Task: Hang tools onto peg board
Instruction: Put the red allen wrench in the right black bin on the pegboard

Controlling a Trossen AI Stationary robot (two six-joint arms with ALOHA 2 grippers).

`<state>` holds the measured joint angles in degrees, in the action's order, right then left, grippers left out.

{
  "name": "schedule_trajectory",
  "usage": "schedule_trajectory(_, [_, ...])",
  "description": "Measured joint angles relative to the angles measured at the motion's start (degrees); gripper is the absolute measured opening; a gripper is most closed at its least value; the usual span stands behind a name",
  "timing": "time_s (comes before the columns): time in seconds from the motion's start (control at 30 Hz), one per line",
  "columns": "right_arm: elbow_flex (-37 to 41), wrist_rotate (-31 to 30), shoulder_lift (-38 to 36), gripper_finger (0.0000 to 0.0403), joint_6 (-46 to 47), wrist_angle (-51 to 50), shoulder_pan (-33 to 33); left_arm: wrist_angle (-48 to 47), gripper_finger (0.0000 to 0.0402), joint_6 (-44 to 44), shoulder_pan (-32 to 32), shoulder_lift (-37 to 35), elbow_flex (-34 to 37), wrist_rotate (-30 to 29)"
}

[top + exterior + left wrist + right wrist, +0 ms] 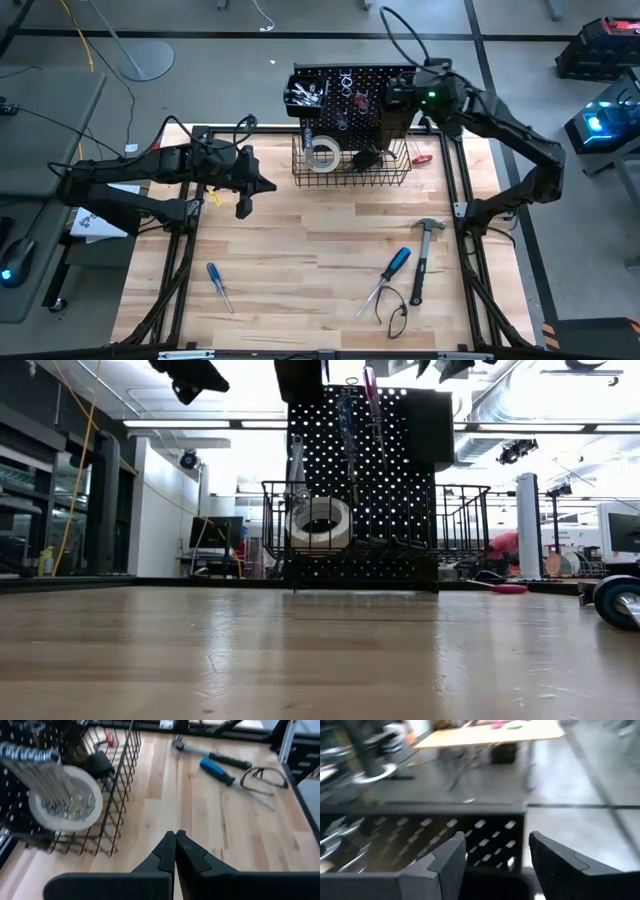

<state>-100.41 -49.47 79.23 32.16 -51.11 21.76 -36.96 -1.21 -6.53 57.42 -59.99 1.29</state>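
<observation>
Screwdriver [219, 287] with a blue handle lies alone at the left of the surface [300, 250], well apart from everything else. Above it the left gripper [243, 208] waits in the air with its fingers pressed together, holding nothing.

Further right stands the peg board [365, 95], upright at the back edge. A black bin [306, 93] at its upper left holds what look like silver wrenches. The wire basket [350, 165] at its foot holds the white tape roll [321, 152] on the left and a dark object beside it that cannot be made out.

The right gripper [497, 852] sits at the top right of the board with its fingers spread apart and nothing between them; it seems to have just let a tool go into the board's right-hand bin, though that bin's contents are hidden. To finish this step well, it should lift straight up and clear of the board before swinging away, so the fingers do not snag a hanging tool.

On the right of the surface wait a second blue-handled screwdriver [391, 270], a pair of glasses [395, 312] and the claw hammer [423, 255]. A red-handled tool [423, 158] lies beside the basket.
</observation>
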Motion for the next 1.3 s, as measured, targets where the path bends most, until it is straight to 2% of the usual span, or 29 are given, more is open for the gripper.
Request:
schedule_trajectory(0.07, [0.0,6.1,-1.4,0.0206,0.0,-1.2,0.0,-1.9,0.0000,0.3,-0.3,-0.2,0.0,-0.1])
schedule_trajectory(0.23, [0.0,27.4,-3.9,0.0205,1.5,-9.1,-1.9,-7.0,0.0000,1.3,-0.3,-0.4,0.1,3.4])
schedule_trajectory(0.37, [0.0,34.1,-3.9,0.0205,4.9,-14.4,-8.9,-6.4,0.0000,1.5,-0.3,-0.4,1.9,7.2])
schedule_trajectory(0.53, [0.0,38.1,-0.7,0.0205,14.9,-24.0,-20.3,-6.5,0.0000,0.5,-0.3,-0.4,4.5,7.3])
schedule_trajectory(0.73, [0.0,41.7,6.9,0.0205,23.1,-39.2,-33.6,-6.2,0.0000,0.7,-0.3,-0.4,4.8,7.3])
schedule_trajectory(0.8, [1.8,42.5,8.9,0.0205,26.3,-38.0,-36.7,-6.1,0.0000,0.9,-0.3,-0.4,4.8,7.3])
schedule_trajectory(0.87, [5.3,44.6,9.8,0.0206,33.3,-37.5,-38.6,-6.2,0.0000,0.7,-0.3,-0.4,4.8,7.3])
schedule_trajectory(0.93, [10.1,47.9,9.9,0.0206,39.7,-37.7,-39.7,-6.2,0.0000,0.1,-0.3,-0.4,4.8,7.5])
schedule_trajectory(1.03, [17.7,49.1,8.8,0.0206,49.5,-33.1,-41.9,-6.3,0.0000,-0.6,-0.2,-0.4,4.8,10.1])
schedule_trajectory(1.17, [24.5,45.5,4.7,0.0206,61.4,-22.8,-43.0,-6.8,0.0000,-0.6,-0.1,-0.4,4.8,12.2])
schedule_trajectory(1.3, [29.1,40.9,2.4,0.0205,77.1,-25.4,-43.5,-7.0,0.0000,0.6,-0.1,-0.4,4.8,11.6])
